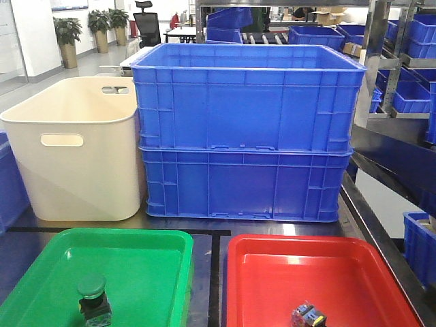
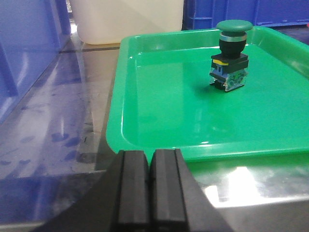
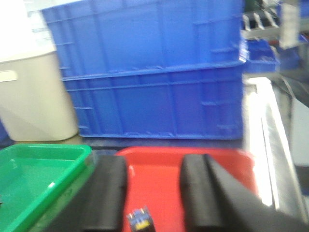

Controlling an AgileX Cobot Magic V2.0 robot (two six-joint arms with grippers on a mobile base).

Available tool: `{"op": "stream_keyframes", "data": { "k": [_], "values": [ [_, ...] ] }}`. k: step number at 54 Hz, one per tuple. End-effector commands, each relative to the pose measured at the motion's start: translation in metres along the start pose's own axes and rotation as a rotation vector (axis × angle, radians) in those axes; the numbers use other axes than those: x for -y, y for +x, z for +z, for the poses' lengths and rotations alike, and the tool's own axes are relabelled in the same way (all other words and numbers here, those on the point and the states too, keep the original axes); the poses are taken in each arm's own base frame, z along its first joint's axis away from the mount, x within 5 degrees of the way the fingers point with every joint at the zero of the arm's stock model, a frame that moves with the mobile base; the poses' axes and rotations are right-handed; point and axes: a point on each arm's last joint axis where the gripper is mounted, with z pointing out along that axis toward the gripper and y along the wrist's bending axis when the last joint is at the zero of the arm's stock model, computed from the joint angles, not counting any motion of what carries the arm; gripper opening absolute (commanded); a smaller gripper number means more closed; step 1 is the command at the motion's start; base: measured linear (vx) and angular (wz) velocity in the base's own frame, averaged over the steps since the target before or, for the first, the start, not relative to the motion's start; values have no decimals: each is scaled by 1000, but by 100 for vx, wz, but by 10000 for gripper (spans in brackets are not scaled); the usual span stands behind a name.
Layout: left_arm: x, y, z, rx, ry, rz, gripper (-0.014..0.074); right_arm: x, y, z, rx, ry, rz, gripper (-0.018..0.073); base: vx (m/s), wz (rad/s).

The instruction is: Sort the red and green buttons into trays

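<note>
Stacked blue crates (image 1: 245, 129) and a cream tub (image 1: 75, 146) back the worktable. Both buttons look sorted: the green button (image 2: 231, 54) stands upright in the green tray (image 1: 146, 262), the red button (image 1: 309, 316) lies near the red tray's (image 1: 272, 272) front edge, cropped and blurred. Left gripper (image 2: 148, 186) is closed, empty; right gripper (image 3: 152, 191) is spread, already back and clear of the red button.
</note>
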Motion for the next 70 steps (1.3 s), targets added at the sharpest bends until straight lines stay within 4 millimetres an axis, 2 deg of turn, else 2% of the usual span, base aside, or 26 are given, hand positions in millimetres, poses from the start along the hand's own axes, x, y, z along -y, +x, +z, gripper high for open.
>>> {"op": "stream_keyframes", "data": {
  "k": [1,6,20,27,34,42,54,62,70],
  "values": [
    [-1,-14,-3,106,-4,-11,-7,-1,-9,-12,18,1,-13,144,0,0],
    [-1,-14,-3,106,-4,-11,-7,0,-6,-24,-12,4,-38,-16,0,0],
    [-1,-14,-3,106,-4,-11,-6,3,0,-61,-4,13,-191,-12,0,0],
    [-1,-14,-3,106,-4,-11,-7,7,5,-70,-16,73,-185,-12,0,0],
    [-1,-14,-3,106,-4,-11,-6,14,26,-66,16,177,-132,-12,0,0],
    [-1,-14,-3,106,-4,-11,-6,25,57,-58,135,270,-46,-12,0,0],
    [-1,-14,-3,106,-4,-11,-6,40,96,-51,254,343,-134,-9,0,0],
    [-1,-14,-3,106,-4,-11,-6,39,101,-50,179,338,-254,-9,0,0],
    [-1,-14,-3,106,-4,-11,-6,38,104,-49,140,301,-263,-9,0,0]
  ]
}}
